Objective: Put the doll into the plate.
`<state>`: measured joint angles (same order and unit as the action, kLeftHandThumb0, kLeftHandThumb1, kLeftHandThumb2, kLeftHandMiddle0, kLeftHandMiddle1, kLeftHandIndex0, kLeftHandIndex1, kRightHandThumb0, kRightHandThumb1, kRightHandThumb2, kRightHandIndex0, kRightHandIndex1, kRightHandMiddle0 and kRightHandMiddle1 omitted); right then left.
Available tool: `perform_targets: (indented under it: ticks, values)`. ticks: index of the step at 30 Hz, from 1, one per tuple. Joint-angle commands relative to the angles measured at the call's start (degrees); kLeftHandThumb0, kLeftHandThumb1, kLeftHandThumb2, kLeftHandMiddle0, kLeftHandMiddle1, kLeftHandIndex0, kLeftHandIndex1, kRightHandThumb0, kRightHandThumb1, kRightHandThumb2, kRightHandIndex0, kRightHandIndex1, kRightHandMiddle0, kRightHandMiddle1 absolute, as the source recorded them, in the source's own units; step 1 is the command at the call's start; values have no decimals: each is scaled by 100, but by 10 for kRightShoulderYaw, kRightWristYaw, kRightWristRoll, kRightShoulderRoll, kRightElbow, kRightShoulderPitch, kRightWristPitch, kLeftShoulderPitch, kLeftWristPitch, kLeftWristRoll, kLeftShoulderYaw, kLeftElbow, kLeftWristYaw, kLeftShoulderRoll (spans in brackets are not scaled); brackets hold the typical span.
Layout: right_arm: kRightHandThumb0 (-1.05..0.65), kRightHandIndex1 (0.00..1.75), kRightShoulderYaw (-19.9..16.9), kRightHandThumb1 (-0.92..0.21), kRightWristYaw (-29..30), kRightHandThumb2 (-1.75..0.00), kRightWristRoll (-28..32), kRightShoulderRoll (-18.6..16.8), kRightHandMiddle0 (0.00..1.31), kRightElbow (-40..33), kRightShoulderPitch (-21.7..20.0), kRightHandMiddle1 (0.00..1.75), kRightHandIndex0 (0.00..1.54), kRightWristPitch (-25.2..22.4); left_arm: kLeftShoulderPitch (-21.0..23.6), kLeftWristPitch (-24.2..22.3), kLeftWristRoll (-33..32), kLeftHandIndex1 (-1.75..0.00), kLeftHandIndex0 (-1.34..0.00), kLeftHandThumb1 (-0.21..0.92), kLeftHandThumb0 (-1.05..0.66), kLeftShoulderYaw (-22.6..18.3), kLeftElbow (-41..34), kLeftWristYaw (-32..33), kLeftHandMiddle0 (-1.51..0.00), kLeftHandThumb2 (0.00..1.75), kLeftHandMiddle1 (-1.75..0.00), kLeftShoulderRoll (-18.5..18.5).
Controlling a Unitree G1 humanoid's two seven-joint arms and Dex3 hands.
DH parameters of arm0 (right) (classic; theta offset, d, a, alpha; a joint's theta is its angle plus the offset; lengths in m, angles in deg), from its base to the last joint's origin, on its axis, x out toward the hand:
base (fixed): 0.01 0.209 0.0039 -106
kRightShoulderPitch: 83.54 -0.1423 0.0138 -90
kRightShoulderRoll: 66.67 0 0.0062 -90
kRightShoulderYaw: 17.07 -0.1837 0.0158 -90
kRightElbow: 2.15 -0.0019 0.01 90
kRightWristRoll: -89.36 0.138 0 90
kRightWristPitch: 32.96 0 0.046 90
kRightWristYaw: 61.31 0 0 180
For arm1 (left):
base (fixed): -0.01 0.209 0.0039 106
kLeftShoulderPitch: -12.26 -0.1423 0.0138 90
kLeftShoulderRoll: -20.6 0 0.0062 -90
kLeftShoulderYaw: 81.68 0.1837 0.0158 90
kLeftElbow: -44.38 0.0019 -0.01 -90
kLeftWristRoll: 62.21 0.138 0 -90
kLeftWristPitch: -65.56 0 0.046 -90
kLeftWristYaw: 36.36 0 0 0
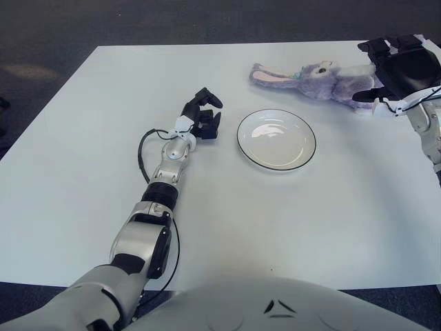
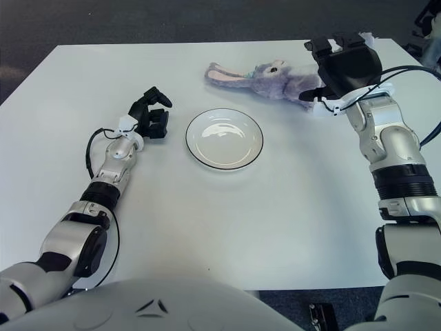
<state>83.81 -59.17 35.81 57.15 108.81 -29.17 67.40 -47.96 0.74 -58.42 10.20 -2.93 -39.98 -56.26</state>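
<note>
Doll first, in the left eye view: a purple stuffed rabbit lying on its side on the white table, near the far edge, its pink-lined ears stretched toward the robot's left. It lies beyond the plate and apart from it. The right hand is at the doll's body end, dark fingers closing around it, though how firmly they clamp cannot be told. The left hand shows just left of the plate, fingers curled together and holding nothing.

Turning to the right eye view, the doll again lies past the plate, which is white with a dark rim. The right hand covers the doll's rear, a finger tucked under it. The left hand sits beside the plate's left edge, not touching it.
</note>
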Motion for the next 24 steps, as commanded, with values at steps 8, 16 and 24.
perform_targets:
  ticks: [8,16,24]
  values:
    - [-92,20,35,-92,-22,-40,15,-13,0,83,-66,80,24,19,-52,20,31,-175,-53,42,-45,16,33,18,-111,118,-175,-5]
    - [-92,41,73,-92,7,-41,8,-33,0,205,-124,88,23,51,-51,33,38,-175,-52,43,-44,23,40,20,-109,117,-175,-10]
    - [-95,55,114,-92,22,-42,1,-57,0,305,-180,88,17,53,-53,35,36,-175,-50,46,-44,24,40,14,-107,114,-175,-12]
